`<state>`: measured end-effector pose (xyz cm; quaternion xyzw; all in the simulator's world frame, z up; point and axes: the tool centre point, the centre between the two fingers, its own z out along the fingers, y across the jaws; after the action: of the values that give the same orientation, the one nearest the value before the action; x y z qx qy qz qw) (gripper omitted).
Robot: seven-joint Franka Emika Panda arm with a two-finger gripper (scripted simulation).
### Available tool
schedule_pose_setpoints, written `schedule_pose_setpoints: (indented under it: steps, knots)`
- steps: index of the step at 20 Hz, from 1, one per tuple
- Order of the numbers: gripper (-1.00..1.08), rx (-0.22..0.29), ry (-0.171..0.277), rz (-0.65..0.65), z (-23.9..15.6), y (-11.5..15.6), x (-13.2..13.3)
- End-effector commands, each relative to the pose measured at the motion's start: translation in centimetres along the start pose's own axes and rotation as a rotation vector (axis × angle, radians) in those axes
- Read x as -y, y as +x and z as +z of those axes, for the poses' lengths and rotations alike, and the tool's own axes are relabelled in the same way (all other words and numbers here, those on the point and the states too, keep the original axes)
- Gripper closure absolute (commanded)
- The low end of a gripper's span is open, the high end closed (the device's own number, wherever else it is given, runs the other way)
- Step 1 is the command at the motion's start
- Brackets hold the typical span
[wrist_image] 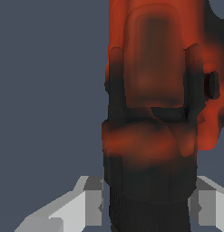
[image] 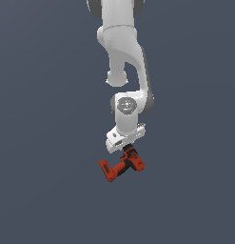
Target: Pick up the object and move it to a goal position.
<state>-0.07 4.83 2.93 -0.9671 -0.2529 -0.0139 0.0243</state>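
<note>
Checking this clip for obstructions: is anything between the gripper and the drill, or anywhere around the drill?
Nothing visible. The gripper is right at the drill, and in the wrist view the jaws flank the drill's dark end with nothing between. Only plain grey background surrounds them. No goal marker shows, so that path cannot be judged.

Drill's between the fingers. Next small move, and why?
Probably a short straight lift, tool staying closed. The wrist view shows the drill filling the gap between both fingers, so the tool seems to grip it. No goal marker shows in either view, so I can't tell which way to carry it.
</note>
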Motion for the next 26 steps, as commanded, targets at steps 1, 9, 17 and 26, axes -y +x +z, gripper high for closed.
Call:
schedule_pose_setpoints:
  steps: [1, 9, 17, 26]
  knots:
    - [1.08, 0.0, 0.001, -0.001, 0.1, 0.0, 0.1]
    - [1.08, 0.0, 0.0, 0.0, 0.0, 0.0, 0.1]
    - [1.08, 0.0, 0.0, 0.0, -0.2, -0.4, 3.1]
    - [1.08, 0.0, 0.0, 0.0, -0.9, -1.4, 11.1]
